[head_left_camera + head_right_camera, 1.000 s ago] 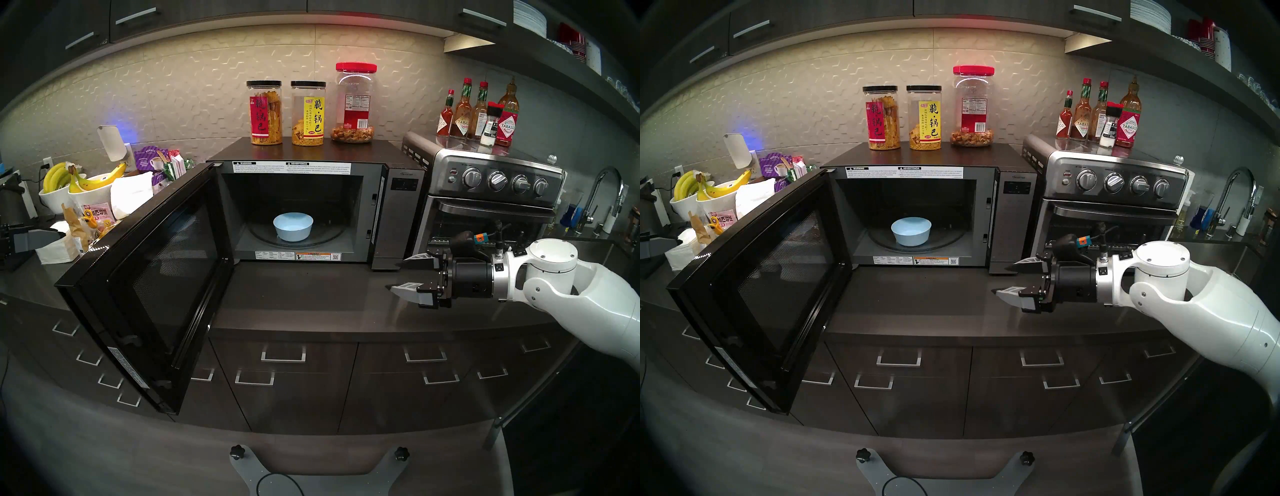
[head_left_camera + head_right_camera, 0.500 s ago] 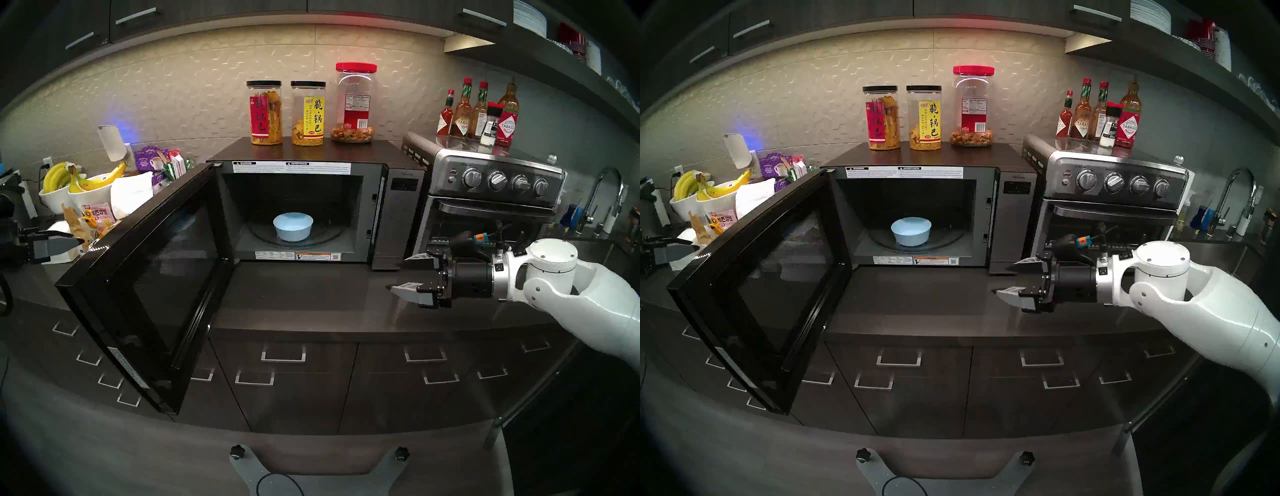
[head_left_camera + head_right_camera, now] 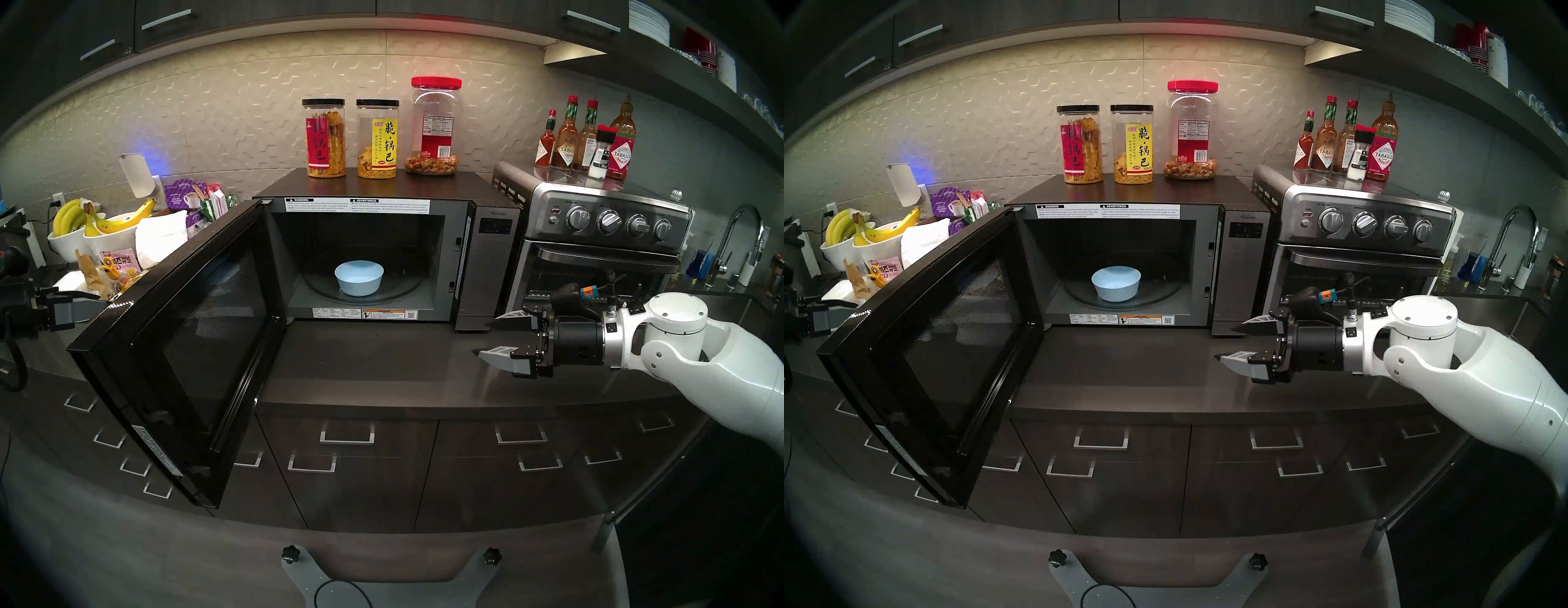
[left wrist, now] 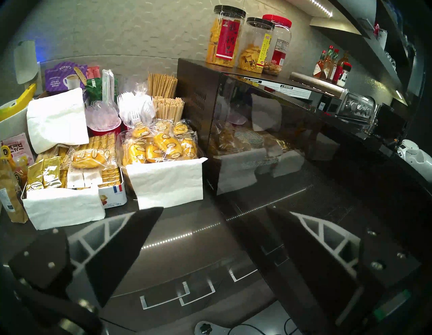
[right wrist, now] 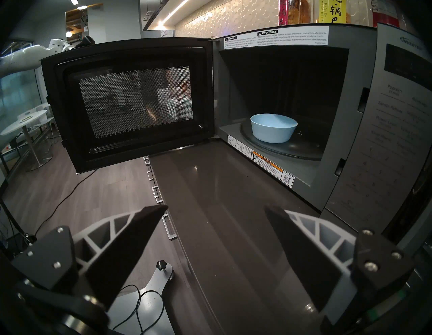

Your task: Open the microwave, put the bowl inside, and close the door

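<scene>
The bowl sat upright on the glass turntable inside the microwave, and the door stood swung wide out over the counter edge, so only the closing step remained. The right gripper hung released and empty above the counter, in front of the control panel and well clear of the door. The left gripper was also spread and empty, positioned behind the door's glossy outer face, near the boxes of wrapped pastries. Probable faults from here: a push applied close to the hinge would have given little leverage and could have slid the whole oven, shaking the jars on top. A fast swing might have bounced off the latch and left the door ajar. A wide approach by the left arm could have swept the pastries or napkins off the counter.
</scene>
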{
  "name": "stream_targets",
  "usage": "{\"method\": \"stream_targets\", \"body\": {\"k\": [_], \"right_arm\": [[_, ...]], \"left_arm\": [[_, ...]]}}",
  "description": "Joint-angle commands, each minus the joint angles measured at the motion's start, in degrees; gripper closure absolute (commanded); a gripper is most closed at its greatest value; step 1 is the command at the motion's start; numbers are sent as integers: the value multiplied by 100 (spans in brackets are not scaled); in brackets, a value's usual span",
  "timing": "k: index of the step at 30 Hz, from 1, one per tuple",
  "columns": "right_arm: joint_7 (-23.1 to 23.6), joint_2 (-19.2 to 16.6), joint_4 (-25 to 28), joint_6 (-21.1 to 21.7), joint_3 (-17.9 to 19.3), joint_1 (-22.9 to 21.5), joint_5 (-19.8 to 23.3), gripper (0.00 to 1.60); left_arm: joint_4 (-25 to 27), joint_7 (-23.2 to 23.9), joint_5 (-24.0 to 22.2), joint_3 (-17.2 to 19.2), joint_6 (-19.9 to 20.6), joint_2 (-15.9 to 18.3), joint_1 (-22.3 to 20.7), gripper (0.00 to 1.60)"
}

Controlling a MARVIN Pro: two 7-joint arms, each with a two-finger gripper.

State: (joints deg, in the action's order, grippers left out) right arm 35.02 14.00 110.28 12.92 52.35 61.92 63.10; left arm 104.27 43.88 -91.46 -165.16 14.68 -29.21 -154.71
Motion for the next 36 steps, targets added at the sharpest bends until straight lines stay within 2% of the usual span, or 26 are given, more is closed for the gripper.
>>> {"method": "stream_targets", "body": {"k": [1,18,36], "right_arm": [[0,-7,12,-21,73,-69,30,0],[0,-7,12,-21,74,-69,31,0],[0,-7,12,-21,73,-70,29,0]], "left_arm": [[86,-120,29,16,26,229,113,0],[226,-444,22,16,52,747,253,0],[534,-888,-18,291,344,1363,121,0]]}}
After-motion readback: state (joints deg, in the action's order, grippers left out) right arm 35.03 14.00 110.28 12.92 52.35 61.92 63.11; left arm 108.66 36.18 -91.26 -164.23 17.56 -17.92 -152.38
